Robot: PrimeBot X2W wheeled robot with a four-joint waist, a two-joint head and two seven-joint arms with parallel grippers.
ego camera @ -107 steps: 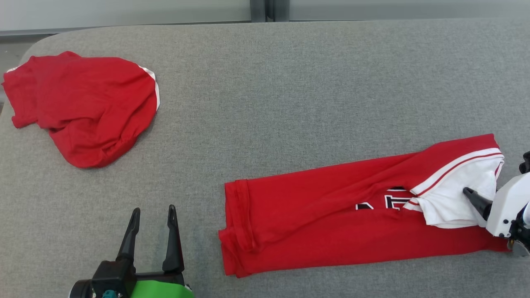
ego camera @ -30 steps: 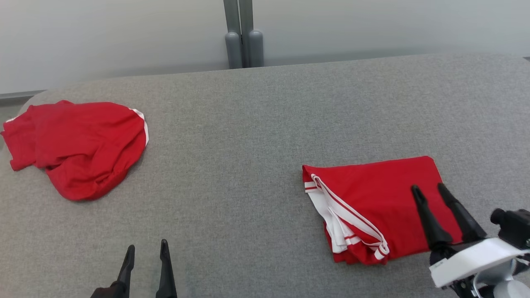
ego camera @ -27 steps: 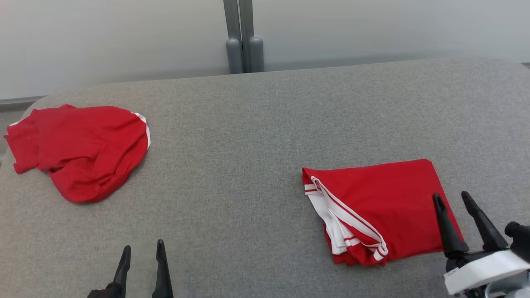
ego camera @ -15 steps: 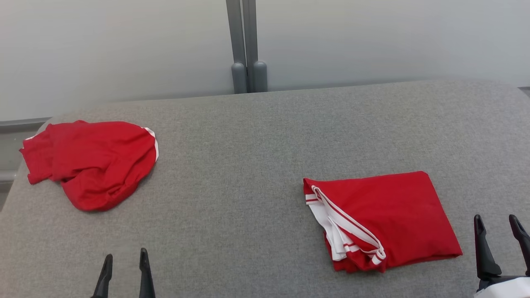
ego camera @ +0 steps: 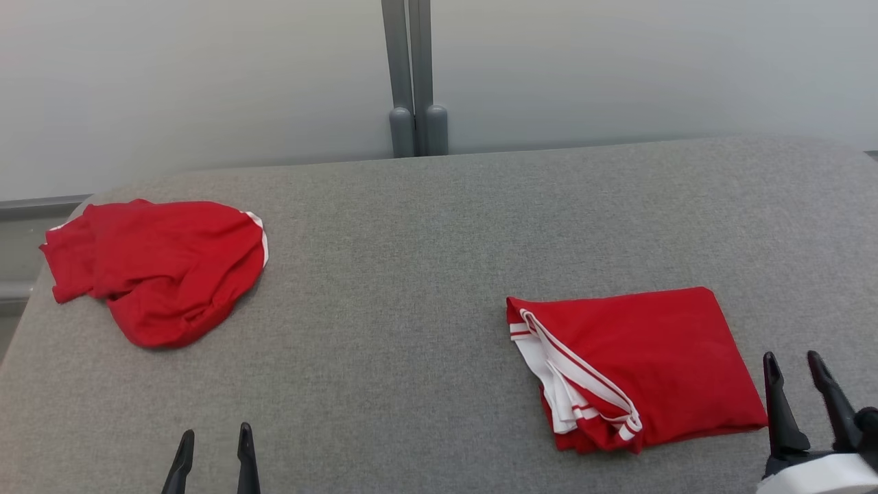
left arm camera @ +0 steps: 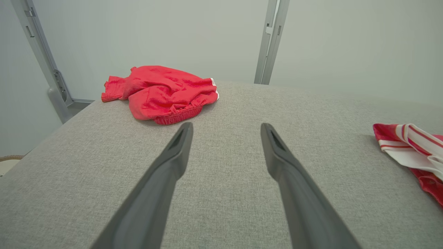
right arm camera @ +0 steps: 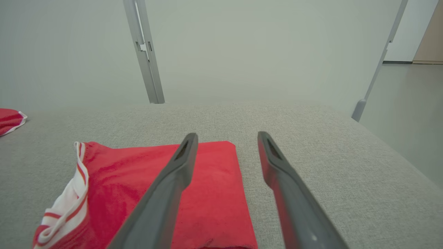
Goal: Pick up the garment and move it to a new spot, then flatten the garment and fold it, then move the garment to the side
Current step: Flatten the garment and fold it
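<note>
Grey table (ego camera: pixel 425 274): folded garment (ego camera: pixel 645 357), crumpled red cloth (ego camera: pixel 164 267).

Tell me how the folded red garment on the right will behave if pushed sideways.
Probably floppy: the folded red garment is soft cloth in loose layers, so a push would likely bunch it rather than slide it whole. The white striped edges lie unevenly stacked and may splay open. The grey woven surface looks rough, so expect drag.

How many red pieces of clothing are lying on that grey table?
2. A crumpled red garment lies at the far left of the table; a folded red garment with white trim lies at the right. None looks hidden.
</note>
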